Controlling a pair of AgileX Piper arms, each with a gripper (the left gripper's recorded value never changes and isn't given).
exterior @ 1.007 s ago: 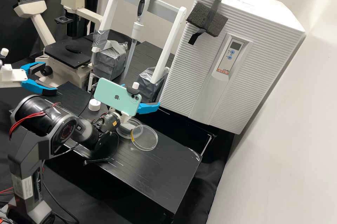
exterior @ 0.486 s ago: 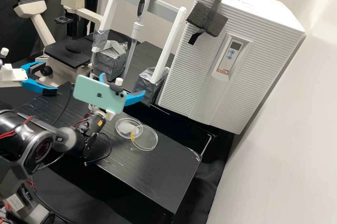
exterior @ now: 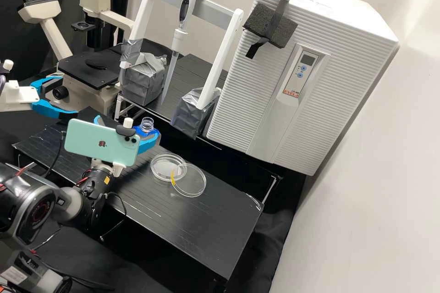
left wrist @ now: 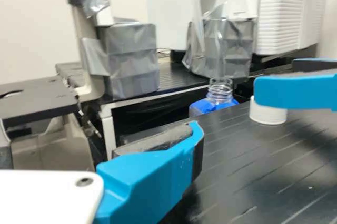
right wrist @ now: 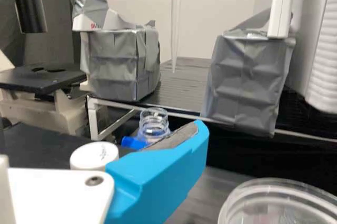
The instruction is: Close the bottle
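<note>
A small clear bottle [exterior: 147, 124] with a blue label stands uncapped on the black bench [exterior: 206, 219], near the taped stand. My right gripper [exterior: 130, 131], under a mint phone, is open just short of the bottle. In the right wrist view the bottle's open neck [right wrist: 154, 124] rises beyond one blue finger [right wrist: 158, 176], and the white cap [right wrist: 95, 155] rests on the bench beside it. My left gripper [exterior: 68, 96] hangs open at the far left, empty. Its wrist view faces the bottle [left wrist: 220, 90] and the cap [left wrist: 267, 112] from a distance.
Two clear petri dishes [exterior: 168, 167] [exterior: 189, 180] lie to the right of the bottle. Behind it a pipette stand [exterior: 183, 8] rests on tape-wrapped blocks [exterior: 142, 77]. A microscope [exterior: 78, 54] stands at the back left, a large white ribbed cabinet [exterior: 298, 68] on the right.
The right arm has swung left, carrying its open gripper from above the dishes to beside the bottle, which has come into view. The phone now hides the cap. The left gripper shifted slightly.
</note>
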